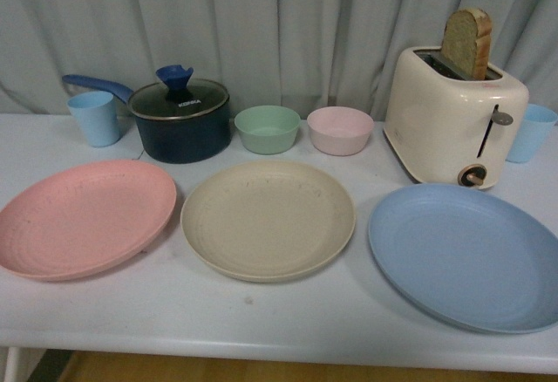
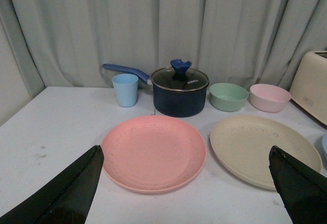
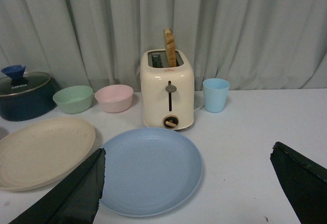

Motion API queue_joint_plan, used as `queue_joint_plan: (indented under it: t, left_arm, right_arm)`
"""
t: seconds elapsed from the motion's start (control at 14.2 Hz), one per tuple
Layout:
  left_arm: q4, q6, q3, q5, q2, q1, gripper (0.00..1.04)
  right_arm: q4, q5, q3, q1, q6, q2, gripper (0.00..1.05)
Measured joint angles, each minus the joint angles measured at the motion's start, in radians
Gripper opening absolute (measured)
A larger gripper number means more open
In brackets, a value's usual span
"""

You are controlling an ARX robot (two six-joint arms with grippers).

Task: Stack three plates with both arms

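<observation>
3 plates lie flat in a row along the near part of the white tabletop (image 1: 261, 325), none stacked: the pink plate (image 1: 85, 218) at the left, the beige plate (image 1: 268, 219) in the middle with its rim just beside the pink one, and the blue plate (image 1: 466, 255) at the right, a narrow gap apart from the beige one and running out of the front view at its right edge. Behind them, from left to right, stand a pale blue cup (image 1: 96, 118), a dark blue saucepan (image 1: 180, 129) with a glass lid and a handle pointing left, a green bowl (image 1: 267, 129), a pink bowl (image 1: 340, 130), a cream toaster (image 1: 453, 125) with a slice of bread (image 1: 467, 42) standing up in its slot, and a second pale blue cup (image 1: 530, 132) partly hidden by the toaster. A grey curtain (image 1: 288, 24) hangs at the far side. Neither arm shows in the front view. In the wrist views, the left pincer (image 2: 185, 155) is spread wide short of the pink plate, on its near side, and grips nothing; the right pincer (image 3: 187, 151) is likewise spread wide, short of the blue plate, on its near side, with nothing between its 2 black fingers (image 3: 76, 193).
</observation>
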Motion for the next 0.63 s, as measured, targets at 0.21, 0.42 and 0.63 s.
queue_joint_plan:
  t: [0.21, 0.42, 0.63]
  left_arm:
    - [0.000, 0.000, 0.000, 0.000, 0.000, 0.000, 0.98]
    - [0.000, 0.000, 0.000, 0.000, 0.000, 0.000, 0.98]
    - [0.000, 0.000, 0.000, 0.000, 0.000, 0.000, 0.98]
  right_arm:
    - [0.000, 0.000, 0.000, 0.000, 0.000, 0.000, 0.98]
    - [0.000, 0.000, 0.000, 0.000, 0.000, 0.000, 0.98]
    - [0.000, 0.000, 0.000, 0.000, 0.000, 0.000, 0.98]
